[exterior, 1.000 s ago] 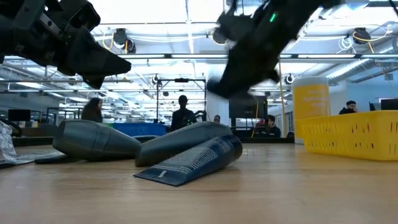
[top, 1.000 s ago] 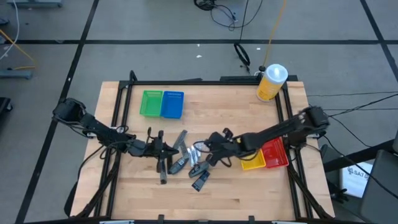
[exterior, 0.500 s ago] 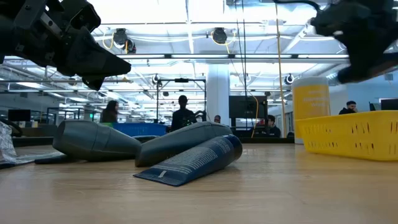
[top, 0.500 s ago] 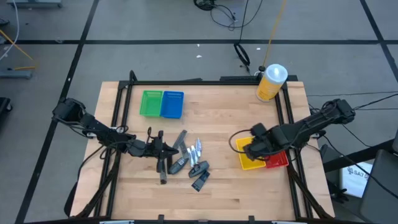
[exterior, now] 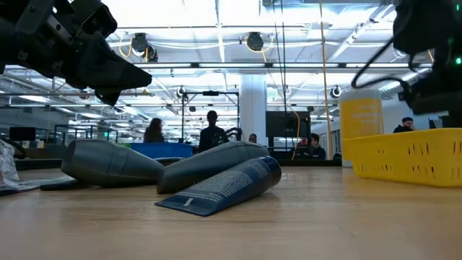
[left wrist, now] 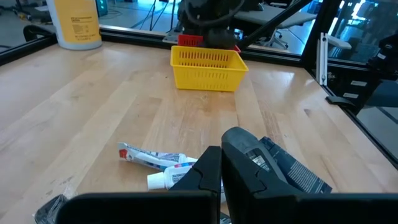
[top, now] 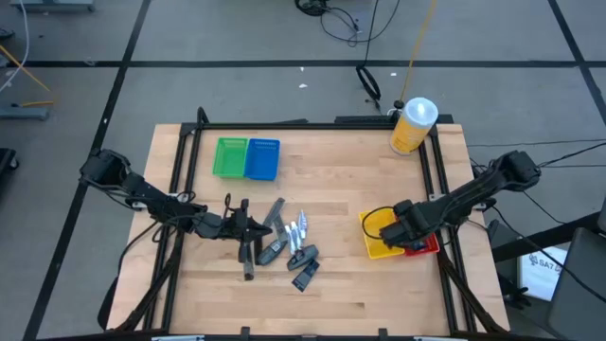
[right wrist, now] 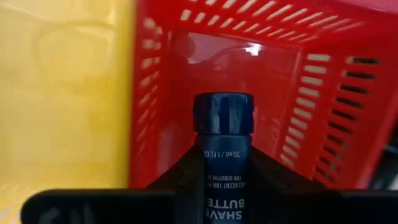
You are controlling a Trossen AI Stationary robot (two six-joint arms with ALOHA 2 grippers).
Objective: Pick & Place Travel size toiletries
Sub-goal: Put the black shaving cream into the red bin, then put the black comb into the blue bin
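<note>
Wide pale wooden table (top: 322, 303) under both dark arms. At its far right corner stands the large yellow bottle with a white cap (top: 414, 126). Far left of centre, a green slotted plastic tray (top: 229, 157) sits touching a blue slotted plastic tray (top: 262, 159). Over on the right edge, a yellow slotted plastic tray (top: 377, 248) sits tight against a red slotted plastic tray (right wrist: 323, 93).

Right gripper (top: 402, 226) is above those two trays, and its wrist camera looks straight down past the yellow wall into the red tray. It is clamped on a dark navy small tube with a round cap (right wrist: 222, 134), lettering "SHAVE BUTTE" readable on the body, the cap end pointing down into the red tray's open mouth; the fingers themselves are mostly out of sight.

Left gripper (top: 248, 227) hangs low over the pile in the middle of the table, fingers pressed together with nothing between them.

The pile: dark grey tubes (exterior: 209, 165) lying on their sides, one dark blue flat-ended tube (exterior: 224, 186) leaning against them nearest the low camera, and a cluster of small white-silver mini tubes (top: 300, 228) just beside the dark ones. One white mini tube with a red end (left wrist: 152, 157) lies flat on the wood near the left gripper.

People stand in the room beyond the table (exterior: 211, 133).
</note>
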